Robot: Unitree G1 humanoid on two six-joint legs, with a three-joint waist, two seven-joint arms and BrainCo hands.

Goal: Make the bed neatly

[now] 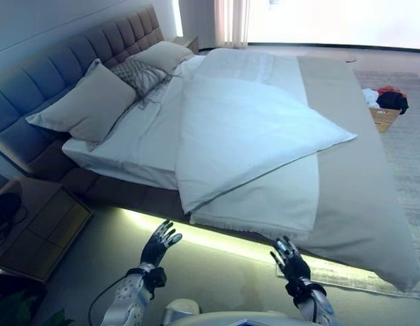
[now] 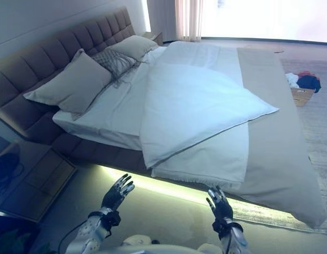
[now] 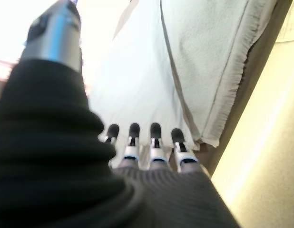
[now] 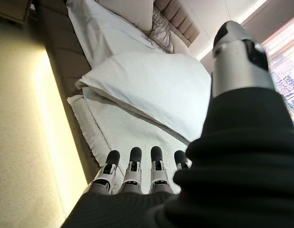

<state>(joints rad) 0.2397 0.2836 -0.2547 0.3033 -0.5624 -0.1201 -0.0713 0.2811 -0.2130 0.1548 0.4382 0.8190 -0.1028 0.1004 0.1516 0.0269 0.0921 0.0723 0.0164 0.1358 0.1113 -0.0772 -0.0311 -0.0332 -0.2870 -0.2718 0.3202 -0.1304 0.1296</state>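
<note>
Bed (image 1: 363, 204), grey upholstered, unmade: white folded-back duvet (image 1: 251, 129) is left crooked; left hand (image 1: 159, 246) and right hand (image 1: 289, 261) are held spread, empty, below it.

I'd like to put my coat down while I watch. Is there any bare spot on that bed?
The grey bedspread is bare along the foot side, beyond the folded white duvet. The head end is crowded with pillows. Both hands hover open by the near edge.

White duvet (image 1: 251, 129), folded back over white fringed blanket (image 1: 271, 200). Beige-grey bedspread (image 1: 353, 183). Headboard (image 1: 54, 61): grey-brown, tufted in squares. Two plain beige pillows (image 1: 84, 102) (third, between them, carries fine diamond pattern (image 1: 138, 73)). Bed base edged with yellow-green light strip (image 1: 217, 238). Nightstand (image 1: 43, 227) brown.
</note>
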